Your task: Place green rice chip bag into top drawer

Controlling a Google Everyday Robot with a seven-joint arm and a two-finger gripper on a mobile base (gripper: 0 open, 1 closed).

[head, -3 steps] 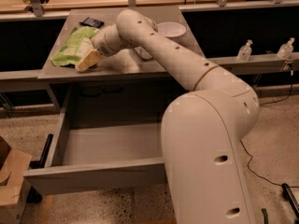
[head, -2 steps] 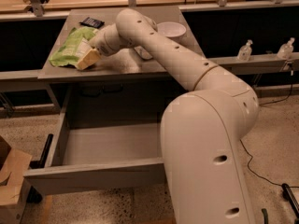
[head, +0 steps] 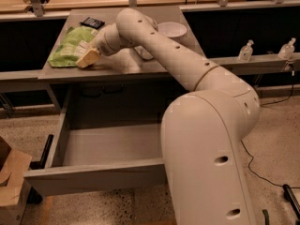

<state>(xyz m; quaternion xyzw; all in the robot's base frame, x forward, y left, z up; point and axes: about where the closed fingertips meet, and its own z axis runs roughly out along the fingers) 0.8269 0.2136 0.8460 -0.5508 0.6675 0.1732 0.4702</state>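
The green rice chip bag (head: 70, 45) lies flat on the left part of the grey table (head: 117, 69), white label panel facing up. My gripper (head: 87, 58) is down at the bag's right front edge, touching or almost touching it; I cannot tell whether it holds the bag. The arm reaches in from the lower right across the table. The top drawer (head: 93, 176) is pulled out below the table, and nothing shows inside it.
A small flat black packet (head: 92, 22) lies behind the bag. A white bowl (head: 171, 29) stands at the table's back right. Two small bottles (head: 245, 50) stand on a ledge to the right. A cardboard box (head: 10, 182) sits on the floor left of the drawer.
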